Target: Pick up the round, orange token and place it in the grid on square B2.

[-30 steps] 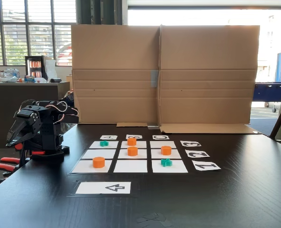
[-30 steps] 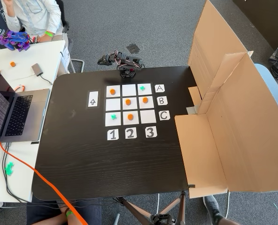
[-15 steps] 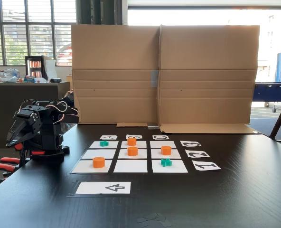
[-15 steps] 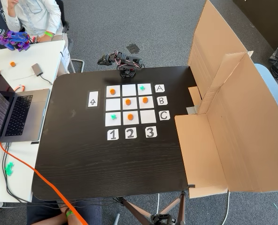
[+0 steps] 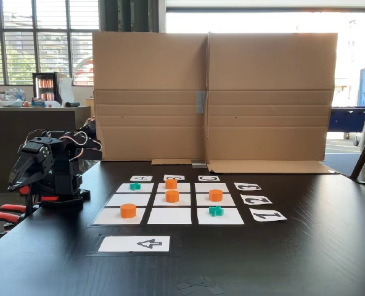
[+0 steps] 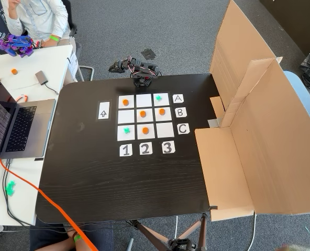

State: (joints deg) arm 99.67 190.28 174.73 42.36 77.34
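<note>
Orange token (image 6: 143, 113), round and plain, sits on square B2 (image 6: 139, 118), the centre cell of the grid (image 6: 166, 130), and we see it there in both fixed views (image 5: 172, 196). We count three more orange pucks on the paper cells: one on the cell beside the A card and above the 1 card (image 6: 125, 102), one in the B row above the 3 card (image 6: 162, 111), and one in the C row above the 2 card (image 6: 145, 130). Two teal crosses lie on corner cells, one in the A row (image 6: 158, 98) and one in the C row (image 6: 126, 130).

Our gripper (image 5: 21, 176) is folded down at the table edge, well apart from every puck. From the side it sits at the left of the black table (image 5: 306, 246), with the whole grid off to its right; from above, the arm (image 6: 142, 79) sits just past the A row, so the centre token lies two rows beyond it. The dark fingers point downward and hold nothing, but we cannot tell whether the jaws are spread or pressed together.

Farther from the arm, past the 1 column, lies a white card with a black arrow (image 6: 103, 111). A tall cardboard screen (image 5: 213, 95) stands along the table's far side in the side view. A laptop (image 6: 11, 125) rests on a white desk beside the table
</note>
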